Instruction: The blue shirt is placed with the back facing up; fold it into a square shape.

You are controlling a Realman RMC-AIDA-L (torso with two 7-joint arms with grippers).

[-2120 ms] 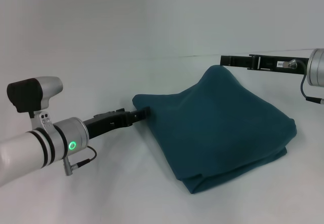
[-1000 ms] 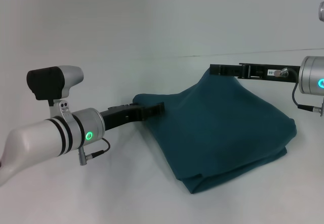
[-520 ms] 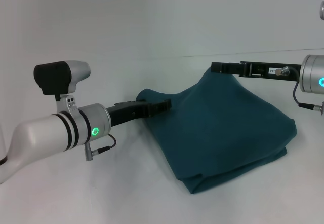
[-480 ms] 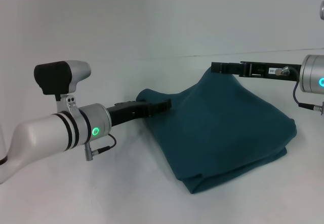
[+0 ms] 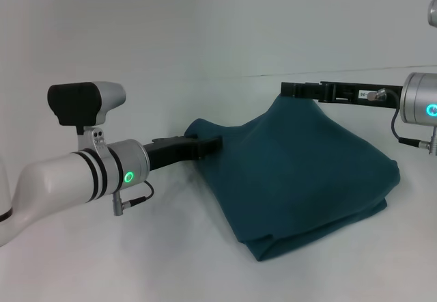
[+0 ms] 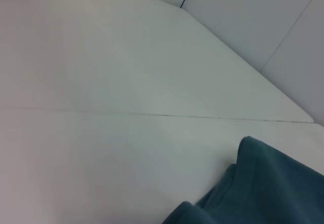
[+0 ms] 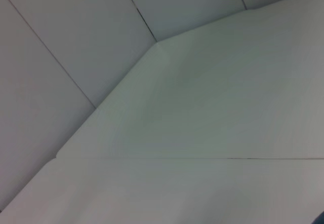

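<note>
1. On the white table (image 5: pixel 136 261) in front of me, the blue shirt (image 5: pixel 307 179) lies folded into a thick bundle, a little to my right of centre, with its near edges stacked in layers and its far side lying on the surface.
2. My left gripper (image 5: pixel 213 142) reaches in from the left, low over the table, and its black fingers are closing on the shirt's far-left corner, not yet holding it.
3. My right gripper (image 5: pixel 290 89) comes in from the right, level and higher up, with its tip above the shirt's far corner; the fabric lies on the table below it, and the gripper is open and holds nothing.
4. Between my two grippers the upper edge of the shirt lies in a shallow curve.
5. My left wrist view shows a teal fold of the shirt (image 6: pixel 263 183) at the frame's edge over the pale table; my right wrist view shows only the table and the wall panels (image 7: pixel 76 31).
</note>
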